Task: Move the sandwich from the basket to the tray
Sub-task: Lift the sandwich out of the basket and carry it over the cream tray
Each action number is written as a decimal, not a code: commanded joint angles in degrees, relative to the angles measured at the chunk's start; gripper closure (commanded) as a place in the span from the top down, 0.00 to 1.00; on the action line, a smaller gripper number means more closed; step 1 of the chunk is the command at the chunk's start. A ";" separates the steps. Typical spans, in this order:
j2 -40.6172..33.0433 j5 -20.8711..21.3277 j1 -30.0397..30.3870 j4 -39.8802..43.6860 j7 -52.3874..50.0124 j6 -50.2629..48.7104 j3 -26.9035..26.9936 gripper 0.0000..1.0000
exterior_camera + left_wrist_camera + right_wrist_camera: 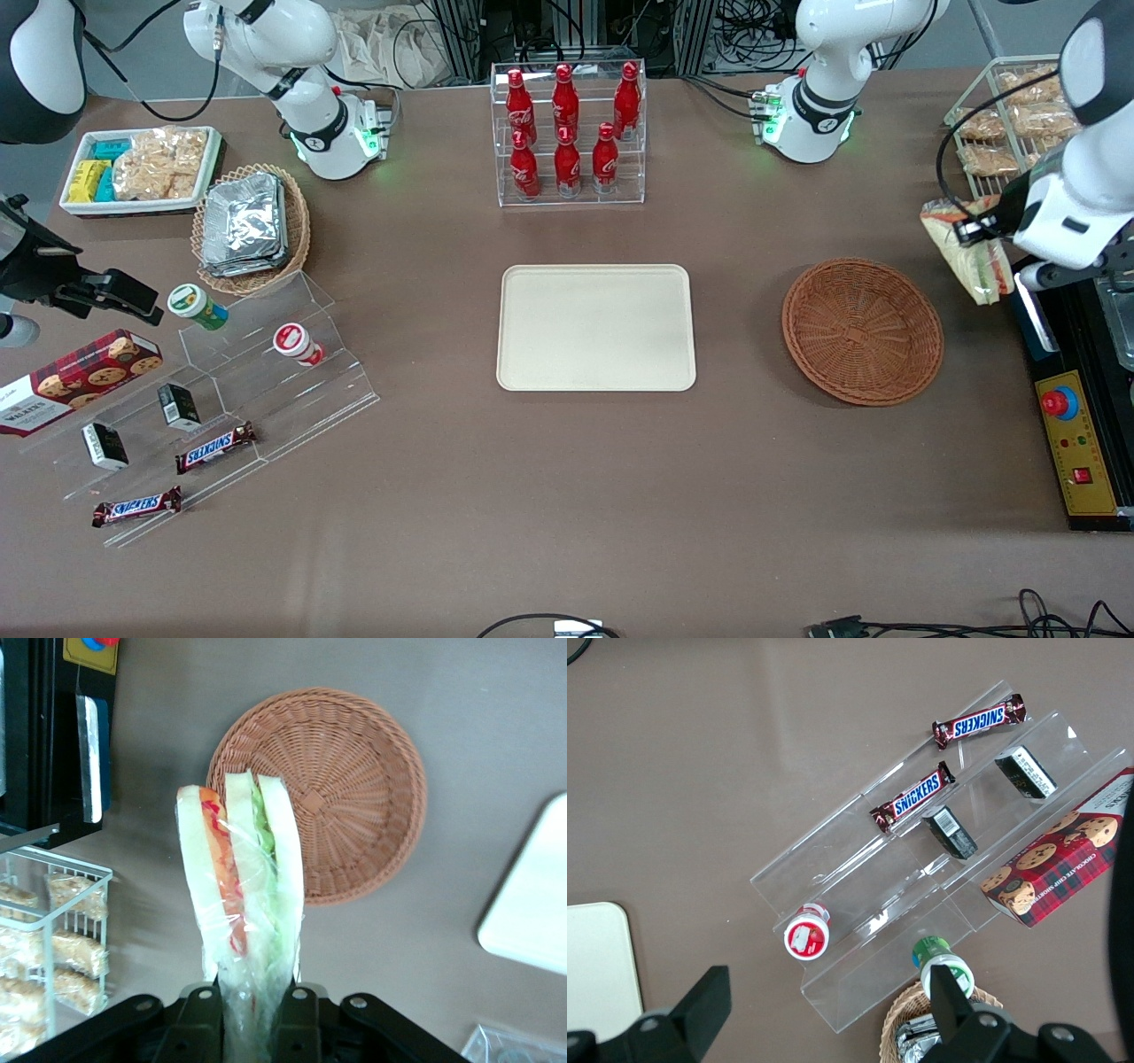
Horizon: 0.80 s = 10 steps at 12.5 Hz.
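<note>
My left gripper point(974, 232) is shut on the sandwich point(967, 251), a white-bread wedge with green and orange filling in clear wrap. It holds the sandwich in the air beside the reddish-brown wicker basket point(862, 330), toward the working arm's end of the table. In the left wrist view the sandwich point(241, 886) stands up between the fingers point(299, 1014), with the gripper point(250, 1019) above the table and the empty basket point(337, 780) below it. The cream tray point(595, 327) lies empty at the table's middle; a corner of the tray point(532, 904) also shows in the left wrist view.
A wire rack of wrapped breads point(1010, 124) and a black control box point(1076, 425) stand at the working arm's end. A clear rack of red bottles point(567, 133) stands farther from the front camera than the tray. Snack shelves point(221, 399) and a tan foil-packet basket point(251, 228) lie toward the parked arm's end.
</note>
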 commanded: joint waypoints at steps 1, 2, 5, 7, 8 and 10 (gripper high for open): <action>3.73 -0.30 -1.26 7.76 -0.30 -3.82 -7.13 0.00; 4.09 -0.56 -1.26 8.55 -0.74 -3.73 -12.48 0.00; 14.68 -1.09 -1.34 17.75 -9.15 -3.65 -28.21 0.00; 18.93 -0.22 -1.52 19.28 -15.82 -2.16 -35.35 0.00; 19.73 -0.13 -2.22 18.93 -17.16 0.20 -35.99 0.00; 20.87 -0.04 -3.10 16.31 -17.44 2.93 -36.08 0.00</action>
